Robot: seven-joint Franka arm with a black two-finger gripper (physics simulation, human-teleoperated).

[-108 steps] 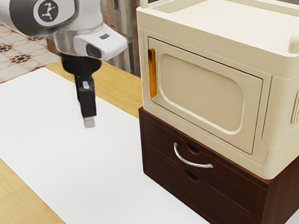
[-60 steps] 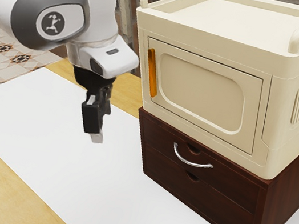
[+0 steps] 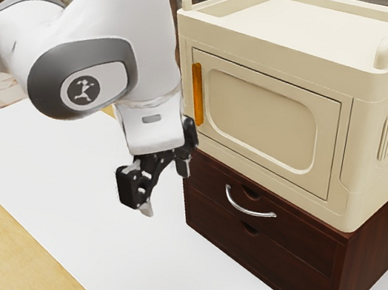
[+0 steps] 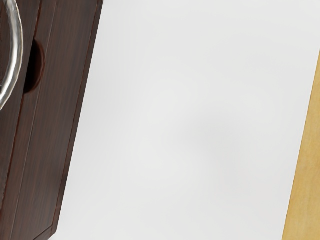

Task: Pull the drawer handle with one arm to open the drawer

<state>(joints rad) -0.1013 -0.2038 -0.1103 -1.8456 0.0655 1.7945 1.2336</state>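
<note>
Exterior view: the gripper (image 3: 165, 191), its fingers spread with nothing between them, stands in front of the dark wooden cabinet (image 3: 379, 256) and apart from the metal handle (image 3: 246, 210). The handle is fixed to the front of the upper drawer (image 3: 302, 235), which lies closed above the lower drawer (image 3: 272, 257) and beneath the cream unit (image 3: 263, 116). In the wrist view, the handle's bright curve lies against the cabinet's front, to the left of the white sheet (image 4: 185, 130). The handle is judged rigid and hardly fragile; its smooth, polished bar may let the pads slip if taken near one end. The preferred hold is the middle of the bow, one finger on each side of the bar, with clearance from the wooden face. The drawer itself is probably light and free-running, though its contents are unseen; a straight, even pull away from the front should suit it, since an oblique one could make it bind.
</note>
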